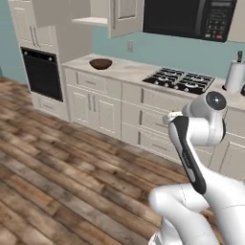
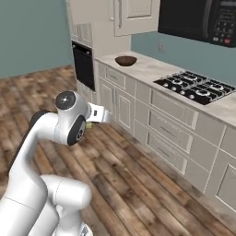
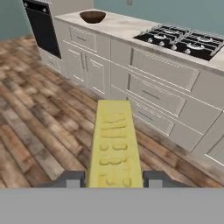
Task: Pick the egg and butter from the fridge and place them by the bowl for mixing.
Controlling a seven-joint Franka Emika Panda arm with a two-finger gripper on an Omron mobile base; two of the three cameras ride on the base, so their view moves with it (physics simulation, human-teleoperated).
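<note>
Gripper (image 3: 114,179) jaws closed on the butter (image 3: 114,144), one dark finger tip (image 3: 70,179) each side of its near end; stick pokes straight out ahead of the hand, free end over the wood floor (image 3: 39,127), not touching anything else. In the left base view a bit of pale yellow shows just past the wrist, butter (image 1: 173,114); same in the right base view (image 2: 89,123), tucked under the hand.

Arm folded: elbow raised, forearm roughly level, hand held at abt drawer height, pointing toward the cabinet run (image 1: 143,119), well short of it.

Butter: pale yellow, long flat rectangular stick w/ embossed lumpy marks along its top face.

Bowl (image 1: 100,63) sits on the far left end of the counter (image 1: 134,72), near the wall oven (image 1: 43,74); dark brown wood, wide, shallow, round. Also seen in the right base view (image 2: 126,60) and hand view (image 3: 92,17). Well apart from the butter.

Counter: pale marbled stone. Gas cooktop (image 1: 179,80), black grates, right of the bowl. Black microwave (image 1: 189,18) above it. Paper towel roll (image 1: 234,76) on the far right of the counter. Cabinets off-white, panelled, slim bar handles. Floor: brown planks, mixed tones.
</note>
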